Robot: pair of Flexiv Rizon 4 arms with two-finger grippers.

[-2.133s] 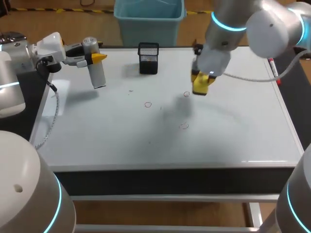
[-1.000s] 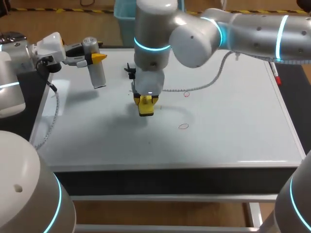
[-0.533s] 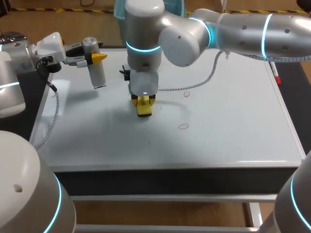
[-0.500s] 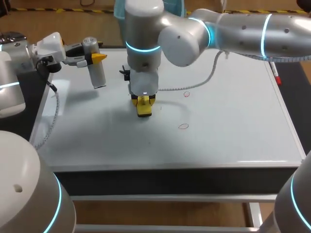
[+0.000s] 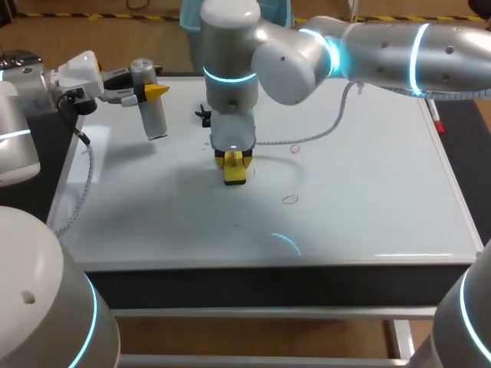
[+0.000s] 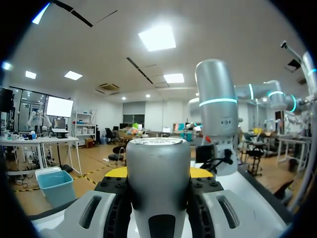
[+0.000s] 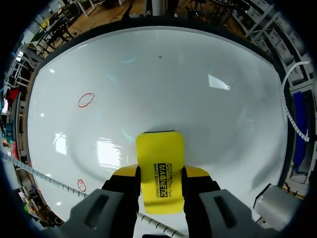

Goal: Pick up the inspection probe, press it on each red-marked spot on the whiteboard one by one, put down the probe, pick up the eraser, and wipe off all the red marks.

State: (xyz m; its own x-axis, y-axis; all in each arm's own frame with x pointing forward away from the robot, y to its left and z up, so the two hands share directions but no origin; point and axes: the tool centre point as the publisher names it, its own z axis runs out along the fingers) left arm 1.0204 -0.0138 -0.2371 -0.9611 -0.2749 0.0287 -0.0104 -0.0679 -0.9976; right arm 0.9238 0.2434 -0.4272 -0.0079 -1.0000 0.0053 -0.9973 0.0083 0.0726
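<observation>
Near the middle of the whiteboard [image 5: 368, 199], my right gripper [image 7: 159, 174] pinches the eraser [image 7: 159, 148] flat for wiping, two red marks [image 5: 289, 199] not yet erased, while my left gripper [image 5: 149, 90] clamps the probe [image 5: 153, 111] clear over its far-left corner.

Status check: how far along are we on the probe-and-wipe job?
Done: the eraser is picked up. In hand: the right gripper presses it on the whiteboard. Left: two red marks show beside the eraser, unwiped, and the left gripper holds the probe, not put down. Whether the probing was finished cannot be told.
</observation>
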